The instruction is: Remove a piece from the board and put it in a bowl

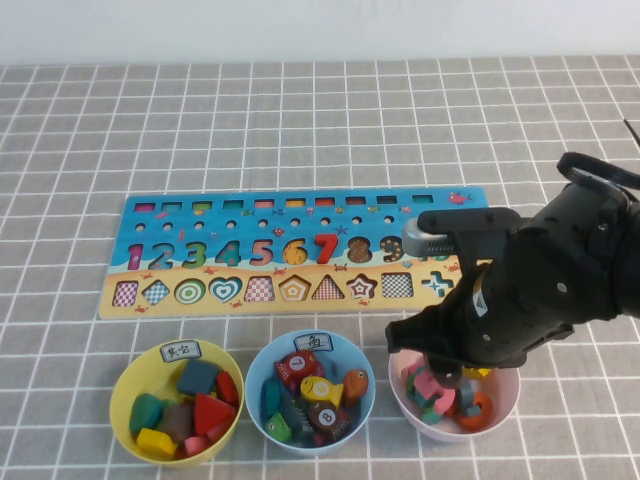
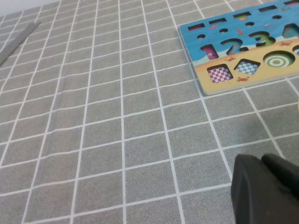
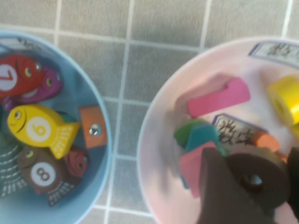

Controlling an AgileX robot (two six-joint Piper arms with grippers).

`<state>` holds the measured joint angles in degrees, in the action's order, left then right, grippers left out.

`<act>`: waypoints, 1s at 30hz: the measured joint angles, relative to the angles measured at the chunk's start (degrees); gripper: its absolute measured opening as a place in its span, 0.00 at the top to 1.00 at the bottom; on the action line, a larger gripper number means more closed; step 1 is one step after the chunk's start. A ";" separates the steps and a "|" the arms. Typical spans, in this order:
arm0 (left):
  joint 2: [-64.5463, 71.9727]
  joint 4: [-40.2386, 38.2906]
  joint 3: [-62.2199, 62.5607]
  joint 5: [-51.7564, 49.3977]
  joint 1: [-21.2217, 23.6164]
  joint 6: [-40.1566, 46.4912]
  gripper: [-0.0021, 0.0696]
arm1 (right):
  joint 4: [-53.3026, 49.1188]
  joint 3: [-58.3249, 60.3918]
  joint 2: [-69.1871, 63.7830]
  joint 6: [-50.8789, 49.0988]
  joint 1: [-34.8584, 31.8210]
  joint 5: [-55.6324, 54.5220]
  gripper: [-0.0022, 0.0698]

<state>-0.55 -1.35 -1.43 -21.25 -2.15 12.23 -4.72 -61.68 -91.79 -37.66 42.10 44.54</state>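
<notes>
My right gripper [image 1: 441, 366] hangs over the pale pink bowl [image 1: 506, 400] at the front right. In the right wrist view the gripper [image 3: 254, 189] is open just above a dark grey-brown piece among the pieces lying in the pink bowl [image 3: 154, 140]. The bowl's white label [image 3: 275, 49] shows on its rim. The blue and yellow board [image 1: 290, 250] lies beyond the bowls, its left end also in the left wrist view [image 2: 243, 51]. My left gripper [image 2: 264, 191] is shut and empty, over bare table left of the board, out of the high view.
A light blue bowl [image 1: 310, 392] with fish pieces sits beside the pink bowl, and also shows in the right wrist view [image 3: 100, 154]. A yellow bowl [image 1: 178, 402] with shape pieces stands at the front left. My right arm [image 1: 540, 270] covers the board's right end.
</notes>
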 joint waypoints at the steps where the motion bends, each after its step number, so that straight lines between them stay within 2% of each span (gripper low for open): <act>1: 0.00 0.00 0.00 0.00 0.00 0.00 0.97 | -0.35 -0.20 0.00 0.00 -0.09 0.00 0.62; 19: 0.00 0.00 0.00 0.00 0.00 0.00 0.97 | -2.15 -0.24 -1.55 0.00 -0.29 0.21 0.62; 26: 0.00 0.00 0.00 0.00 0.00 0.00 0.97 | -1.92 -0.24 -1.60 0.00 -0.29 0.88 0.48; 30: 0.00 0.00 0.00 0.00 0.00 0.00 0.97 | -1.92 -0.28 -1.60 0.00 -0.29 2.07 0.46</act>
<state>-0.55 -1.35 -1.43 -21.25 -2.15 12.23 -6.64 -61.96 -93.39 -37.66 41.81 46.61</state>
